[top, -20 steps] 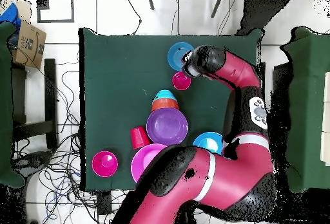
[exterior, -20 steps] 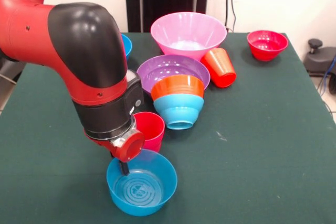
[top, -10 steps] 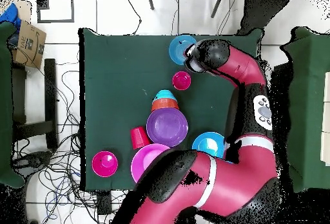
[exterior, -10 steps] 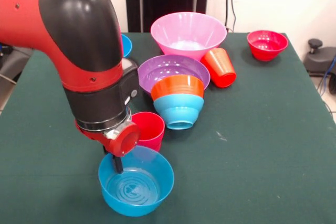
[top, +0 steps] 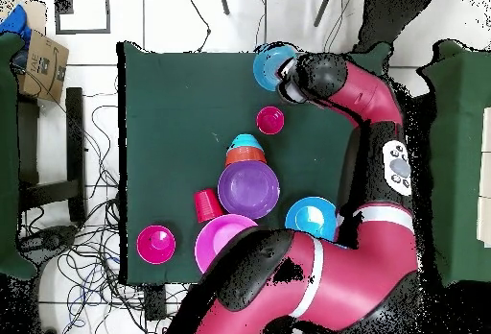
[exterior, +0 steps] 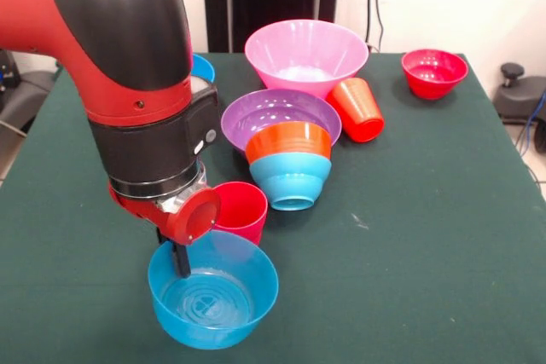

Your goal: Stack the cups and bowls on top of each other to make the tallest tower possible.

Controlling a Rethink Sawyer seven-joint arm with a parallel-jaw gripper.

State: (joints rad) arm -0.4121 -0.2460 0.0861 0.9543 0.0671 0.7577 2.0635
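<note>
front view shows the claw [exterior: 179, 262] with a dark finger down inside the deep blue bowl [exterior: 213, 291] at its rim, but whether it is spread or clamped on the rim i cannot tell. just behind stands the pinkish-red cup [exterior: 241, 210], then the orange bowl [exterior: 288, 141] nested in the light-blue bowl [exterior: 290, 178], resting against the purple bowl [exterior: 277, 112]. farther off are the pink bowl [exterior: 305, 53], the tipped orange-red cup [exterior: 358, 110] and the red bowl [exterior: 433, 72], all on the green table [exterior: 426, 228].
</note>
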